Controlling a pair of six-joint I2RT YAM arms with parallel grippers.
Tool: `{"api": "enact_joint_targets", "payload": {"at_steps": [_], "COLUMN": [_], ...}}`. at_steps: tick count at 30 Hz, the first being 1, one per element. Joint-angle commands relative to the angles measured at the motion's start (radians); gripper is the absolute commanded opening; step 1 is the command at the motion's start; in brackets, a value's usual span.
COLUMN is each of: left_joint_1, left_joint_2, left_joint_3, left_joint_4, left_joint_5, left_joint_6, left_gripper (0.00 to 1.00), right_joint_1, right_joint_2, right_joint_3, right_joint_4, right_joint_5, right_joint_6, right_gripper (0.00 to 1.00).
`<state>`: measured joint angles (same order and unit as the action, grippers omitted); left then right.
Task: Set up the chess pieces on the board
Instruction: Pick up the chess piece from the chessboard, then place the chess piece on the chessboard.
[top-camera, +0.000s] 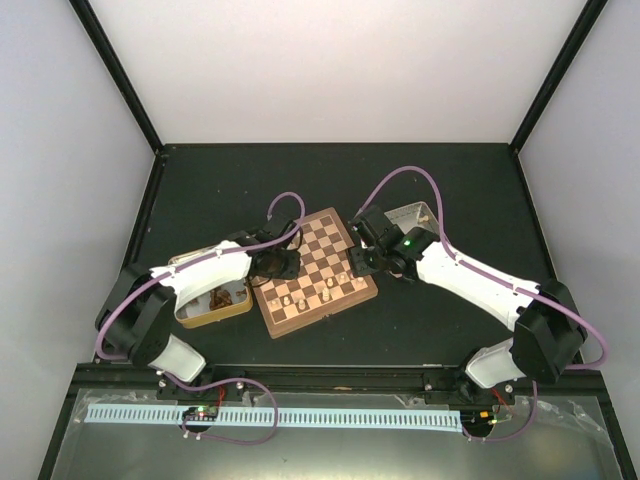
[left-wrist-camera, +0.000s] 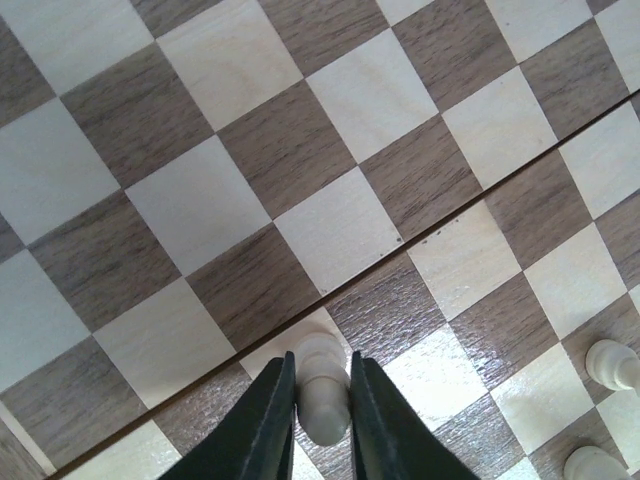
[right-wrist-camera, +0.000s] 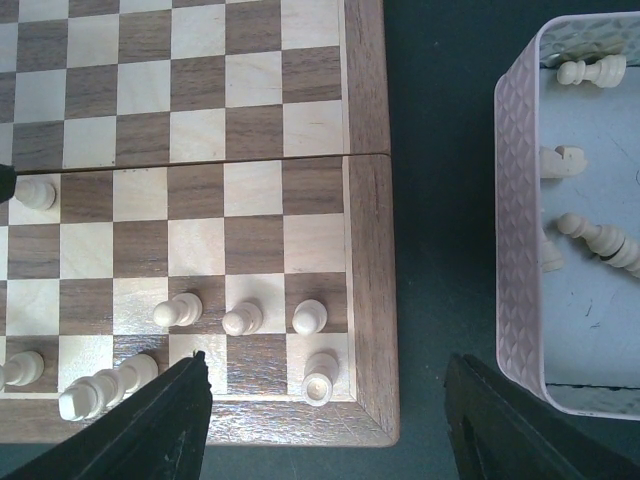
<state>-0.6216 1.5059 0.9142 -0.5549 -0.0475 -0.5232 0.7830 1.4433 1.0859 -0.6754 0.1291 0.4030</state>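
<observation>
The board lies in the middle of the table, with several pale chess pieces along its near rows. My left gripper is shut on a pale pawn, which stands on a square beside the board's centre seam. My right gripper hangs open over the board's corner, where a rook stands behind three pawns. Its fingers touch nothing.
A gold metal tray holding dark pieces sits left of the board under my left arm. A pale pink tray to the right holds several loose pale pieces. Two more pieces stand at the left wrist view's lower right.
</observation>
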Motion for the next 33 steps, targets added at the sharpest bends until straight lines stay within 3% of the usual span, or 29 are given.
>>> {"api": "enact_joint_targets", "payload": {"at_steps": [1,5,16,24,33], "left_joint_1": [0.007,0.007,-0.026,-0.138,-0.296], "left_joint_2": [0.013,0.011,-0.08,-0.134,-0.037], "left_joint_3": [0.05,0.056,0.071,0.14,0.251], "left_joint_4": [-0.027,-0.034,-0.094,-0.091,-0.083], "left_joint_5": [0.014,0.012,0.111,0.118,0.09], "left_joint_6": [0.017,0.028,0.08,0.14,0.212], "left_gripper": [0.12,0.04,0.04,0.05,0.06], "right_joint_1": [-0.002,-0.002,-0.003,-0.092,-0.222], "right_joint_2": [-0.018,-0.018,-0.076,-0.207,-0.374], "right_joint_3": [-0.008,-0.008,-0.038,-0.14,-0.279], "right_joint_4": [0.018,0.019,0.047,0.105,0.167], "right_joint_5": [0.022,0.023,0.137,0.2,0.142], "right_joint_6": [0.01,0.01,0.066,0.201,0.282], "right_gripper": [0.64,0.64,0.63,0.63,0.63]}}
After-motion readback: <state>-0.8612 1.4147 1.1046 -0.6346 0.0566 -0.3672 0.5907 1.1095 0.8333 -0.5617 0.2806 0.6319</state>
